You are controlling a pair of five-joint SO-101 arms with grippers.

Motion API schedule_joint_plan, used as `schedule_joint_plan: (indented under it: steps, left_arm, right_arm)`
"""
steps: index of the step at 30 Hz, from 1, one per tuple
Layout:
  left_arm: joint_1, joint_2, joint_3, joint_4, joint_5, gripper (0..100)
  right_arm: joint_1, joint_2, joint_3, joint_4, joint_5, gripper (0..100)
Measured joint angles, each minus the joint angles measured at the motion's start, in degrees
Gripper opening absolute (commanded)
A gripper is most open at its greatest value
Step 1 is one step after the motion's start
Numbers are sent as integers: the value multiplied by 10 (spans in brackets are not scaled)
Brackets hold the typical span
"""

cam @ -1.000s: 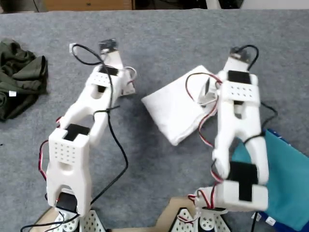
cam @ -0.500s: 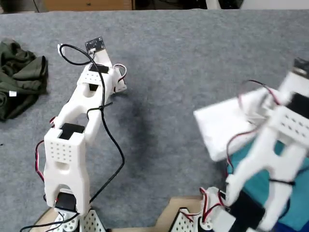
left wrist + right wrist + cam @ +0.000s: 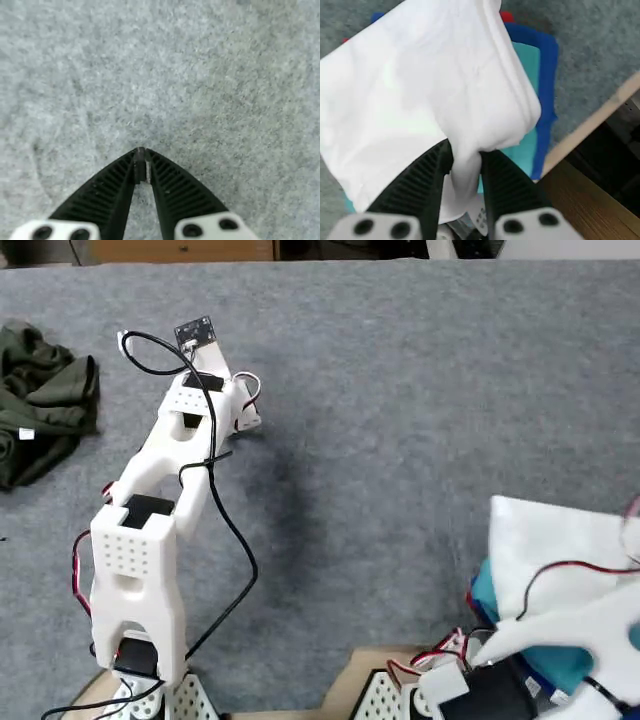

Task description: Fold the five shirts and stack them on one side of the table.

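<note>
The right hand (image 3: pixel 465 155) was pinching a fold of the white shirt (image 3: pixel 420 90), with cloth bunched between its two fingers. The white shirt looked folded into a thick rectangle and hung over the pile at the near right side of the counter (image 3: pixel 400 390). It covered most of that pile without clearly lying flat on it, so I judged it to be mid-placement rather than set down.

Under it, the right wrist view showed a teal shirt (image 3: pixel 527 65), a blue shirt (image 3: pixel 547 75) below that, and a thin red edge (image 3: pixel 506 17) poking out at the far end. That edge was probably a third folded shirt, though too little of it showed to be sure. If so, three shirts were already stacked and the white one would make four.

The fifth, a dark green shirt (image 3: pixel 40 400), lay crumpled in a heap at the far left edge of the counter, well apart from the pile and not yet folded.

The left hand (image 3: pixel 140 162) had its fingers pressed together at the tips, holding nothing, just above bare grey counter. The left arm (image 3: pixel 160 510) stretched out toward the middle, with the green shirt off to its side.

By my reckoning, most of the task was done. What was left was letting the white shirt go squarely on the pile, then fetching, folding and stacking the green one.
</note>
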Motion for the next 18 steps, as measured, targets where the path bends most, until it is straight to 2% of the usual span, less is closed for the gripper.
schedule_joint_plan:
  steps: [5,11,18]
  left_arm:
    - [0,0,0,0,0,19]
    - [0,0,0,0,0,19]
    - [0,0,0,0,0,19]
  right_arm:
    - [52,-1,7,0,55,4]
    - [70,-1,32,0,94,15]
    - [77,-2,32,21,136,249]
